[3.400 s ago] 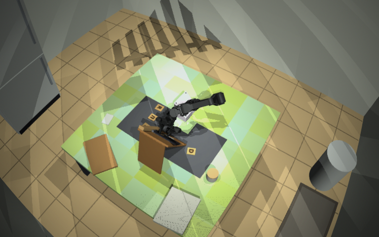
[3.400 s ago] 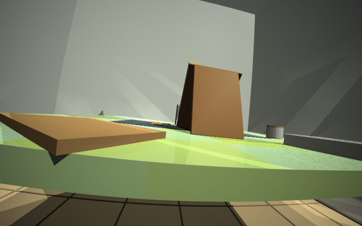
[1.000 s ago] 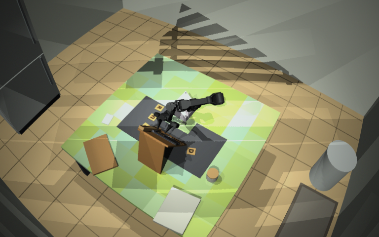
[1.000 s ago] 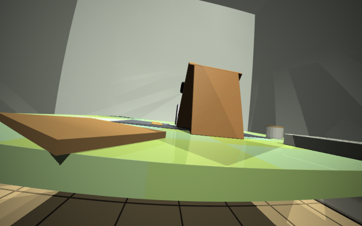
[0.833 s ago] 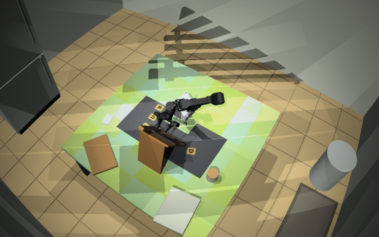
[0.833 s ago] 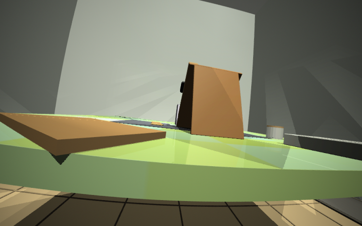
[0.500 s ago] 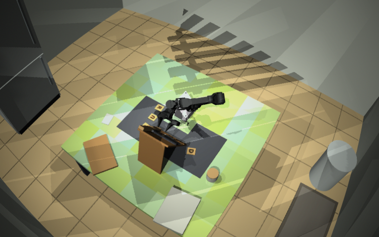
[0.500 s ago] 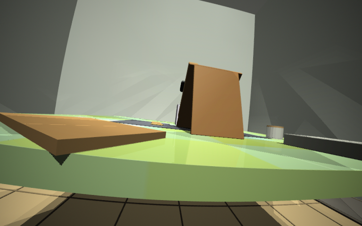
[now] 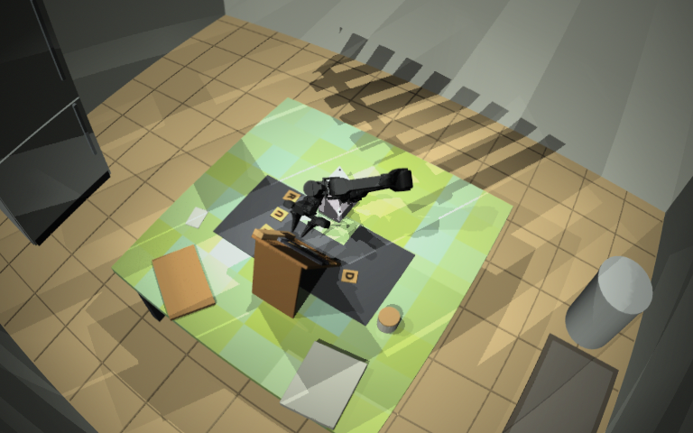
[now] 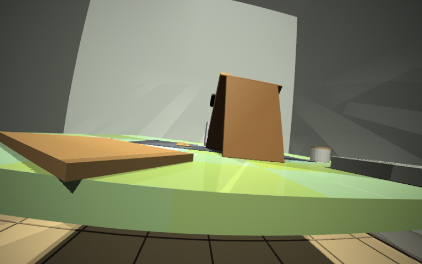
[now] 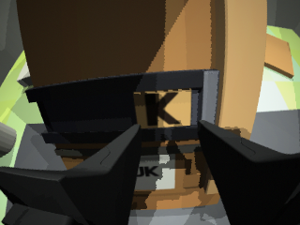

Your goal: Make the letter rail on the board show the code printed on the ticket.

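Note:
The rail [image 11: 209, 100] runs across the leaning board [image 9: 275, 278] [image 10: 253, 118] [image 11: 94, 42]. A K tile [image 11: 164, 108] sits upright in it near its right end in the wrist view, with a narrow gap to the end stop. The ticket [image 11: 166, 183] below shows "UK"; its left part is hidden behind a finger. My gripper [image 11: 169, 127] [image 9: 302, 233] is open, its fingertips at the rail's lower edge below the K, holding nothing. An R tile [image 9: 291, 196], a tile [image 9: 279, 214] resembling U, a partly hidden tile [image 9: 266, 226] and a D tile [image 9: 349, 276] lie flat.
The dark mat [image 9: 380, 271] lies under the board on the green counter [image 9: 459, 214]. A brown slab [image 9: 183, 283] [image 10: 102, 149], a grey slab [image 9: 327, 382] and a short round container [image 9: 389, 318] [image 10: 320, 154] stand around it. A small white square [image 9: 197, 217] lies beyond the mat.

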Robot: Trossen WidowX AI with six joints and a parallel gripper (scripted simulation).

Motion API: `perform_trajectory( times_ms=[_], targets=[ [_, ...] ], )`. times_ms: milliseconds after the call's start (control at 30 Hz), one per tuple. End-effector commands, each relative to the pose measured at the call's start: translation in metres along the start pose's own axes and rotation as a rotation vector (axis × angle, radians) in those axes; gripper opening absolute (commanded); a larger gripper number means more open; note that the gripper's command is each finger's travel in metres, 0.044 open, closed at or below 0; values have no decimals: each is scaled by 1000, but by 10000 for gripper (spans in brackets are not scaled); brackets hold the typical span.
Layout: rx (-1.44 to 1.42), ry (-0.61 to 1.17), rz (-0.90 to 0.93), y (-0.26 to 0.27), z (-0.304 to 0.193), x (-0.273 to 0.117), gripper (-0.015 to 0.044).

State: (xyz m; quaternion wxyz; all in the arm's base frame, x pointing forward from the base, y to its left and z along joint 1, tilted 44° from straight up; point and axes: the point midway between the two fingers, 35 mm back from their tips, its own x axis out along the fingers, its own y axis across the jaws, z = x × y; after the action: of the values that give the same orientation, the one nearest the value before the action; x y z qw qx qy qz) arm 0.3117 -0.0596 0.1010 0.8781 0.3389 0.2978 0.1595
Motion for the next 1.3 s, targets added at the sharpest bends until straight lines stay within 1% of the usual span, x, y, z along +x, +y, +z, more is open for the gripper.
perform_trajectory(
  times_ms=[0,133,167,433,700,1000,1067,1267],
  targets=[
    [0,0,0,0,0,0,111],
    [0,0,0,0,0,0,6],
    [0,0,0,0,0,0,0],
    [4,21,-6,-1,2,2,0],
    [27,298,-53,3,19,17,0],
    [-4,667,-2,35,20,19,0],
    [-7,695,5,39,20,19,0],
    [-7,695,5,39,20,19,0]
  ],
)
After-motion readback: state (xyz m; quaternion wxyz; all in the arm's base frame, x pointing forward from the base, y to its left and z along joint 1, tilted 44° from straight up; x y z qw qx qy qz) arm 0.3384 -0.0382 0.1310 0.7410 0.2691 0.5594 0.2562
